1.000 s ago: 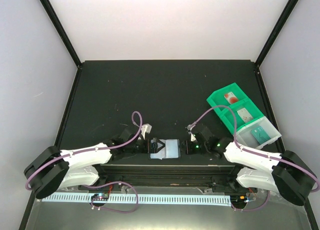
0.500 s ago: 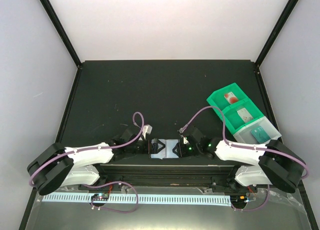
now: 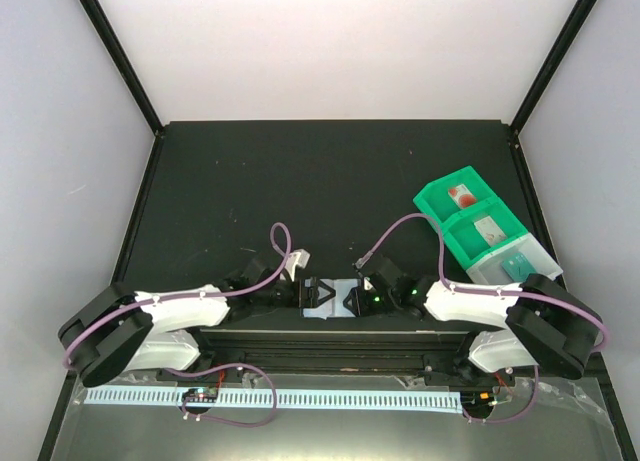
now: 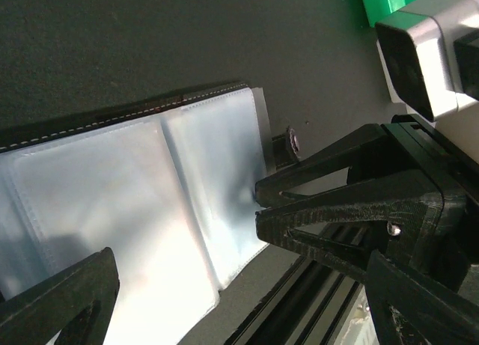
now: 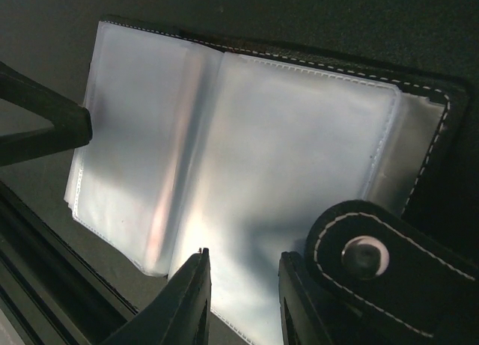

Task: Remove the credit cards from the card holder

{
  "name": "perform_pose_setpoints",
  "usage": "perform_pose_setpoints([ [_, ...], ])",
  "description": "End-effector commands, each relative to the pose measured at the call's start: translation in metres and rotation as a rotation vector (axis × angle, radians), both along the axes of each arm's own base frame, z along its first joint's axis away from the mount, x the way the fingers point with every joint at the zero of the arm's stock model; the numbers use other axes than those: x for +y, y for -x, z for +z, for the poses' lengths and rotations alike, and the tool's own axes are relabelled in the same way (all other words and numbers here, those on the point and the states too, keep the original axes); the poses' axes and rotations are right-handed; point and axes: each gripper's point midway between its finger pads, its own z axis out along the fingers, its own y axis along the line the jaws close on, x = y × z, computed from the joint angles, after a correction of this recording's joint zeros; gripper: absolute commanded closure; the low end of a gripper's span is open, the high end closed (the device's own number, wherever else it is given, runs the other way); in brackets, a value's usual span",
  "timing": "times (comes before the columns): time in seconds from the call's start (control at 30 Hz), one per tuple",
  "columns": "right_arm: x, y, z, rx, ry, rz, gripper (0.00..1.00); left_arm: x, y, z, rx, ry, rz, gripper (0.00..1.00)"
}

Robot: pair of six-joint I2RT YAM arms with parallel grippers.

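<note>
The card holder lies open on the black table near the front edge, its pale sleeves facing up and its black snap tab at the right. No card shows in the sleeves. My left gripper is open wide over the holder's left side. My right gripper is open with a narrow gap, its fingertips low over the right sleeve's near edge. Credit cards lie in the green tray: a red-marked one, a pale one and a teal one.
The green compartment tray stands at the right, slanting toward the right edge. A black rail runs along the table's front edge just in front of the holder. Grey walls close in the table on three sides.
My right gripper has moved left onto the card holder's right side. My left gripper has shifted slightly right. The holder stays open in place.
</note>
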Motion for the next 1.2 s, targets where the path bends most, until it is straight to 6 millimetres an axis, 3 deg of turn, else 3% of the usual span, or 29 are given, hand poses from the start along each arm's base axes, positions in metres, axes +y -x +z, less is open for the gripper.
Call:
perform_pose_setpoints([
  [0.0, 0.0, -0.002, -0.001, -0.021, 0.007, -0.012, 0.72, -0.009, -0.001, 0.009, -0.006, 0.055, -0.026, 0.09],
  [0.23, -0.001, -0.001, -0.002, -0.023, 0.009, -0.011, 0.72, -0.002, -0.005, 0.012, -0.026, 0.032, 0.014, 0.05],
  [0.53, 0.0, -0.001, -0.002, -0.026, 0.008, -0.007, 0.72, 0.016, -0.009, 0.001, -0.04, -0.073, 0.07, 0.02],
  [0.93, 0.0, -0.001, -0.002, -0.024, 0.009, -0.008, 0.72, 0.006, -0.01, -0.005, -0.013, -0.063, 0.042, 0.01],
  [1.17, 0.001, -0.001, -0.005, -0.02, 0.012, -0.005, 0.72, -0.003, -0.008, 0.005, -0.013, -0.003, 0.015, 0.06],
])
